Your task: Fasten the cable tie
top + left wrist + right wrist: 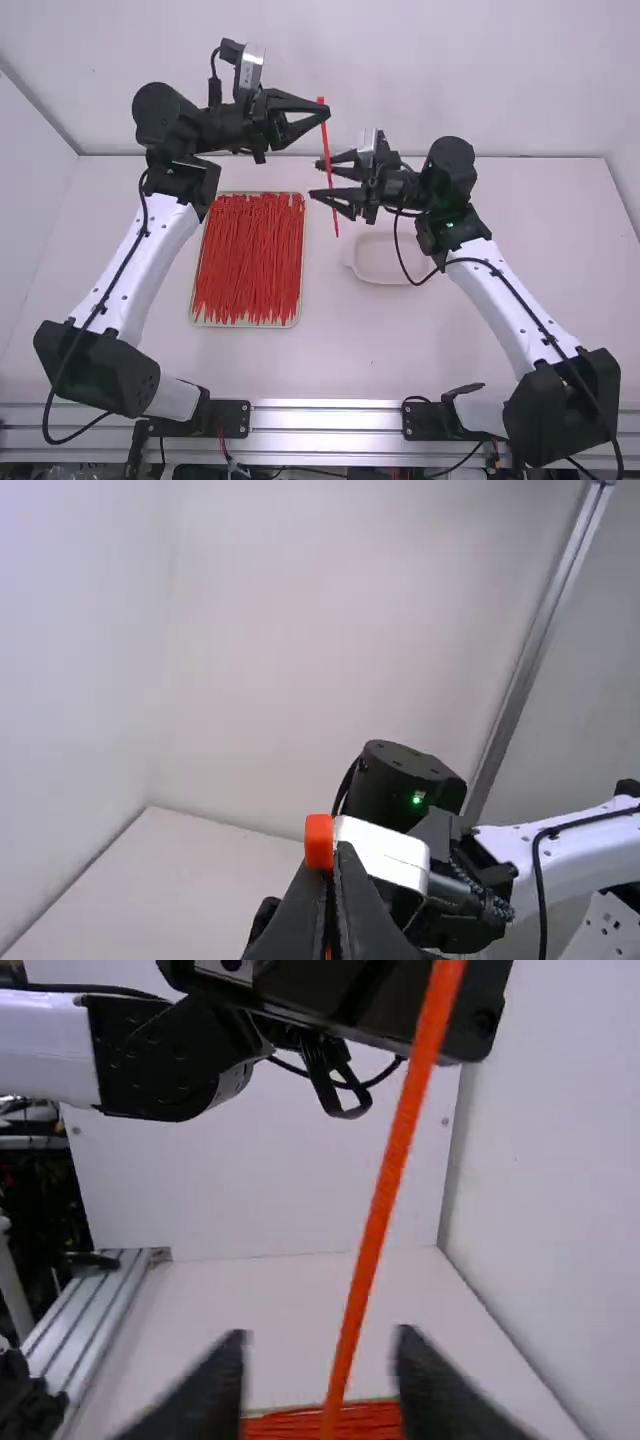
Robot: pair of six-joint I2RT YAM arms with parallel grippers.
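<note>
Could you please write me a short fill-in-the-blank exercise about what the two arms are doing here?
The left pincer is ___ on the hanging cable tie. The right pincer has its jaws ___ around the tie farther down. The tray of spare ties sits nearer the ___ arm. Missing words: shut; open; left.

I'm in a robot lab cell: plain white walls (pixel 450 60) box my bench (pixel 560 220), an aluminium rail (pixel 330 415) along its front.

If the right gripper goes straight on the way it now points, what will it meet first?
Probably the red cable tie, hanging from the left gripper, in line with its open jaws; depth is unclear.
</note>
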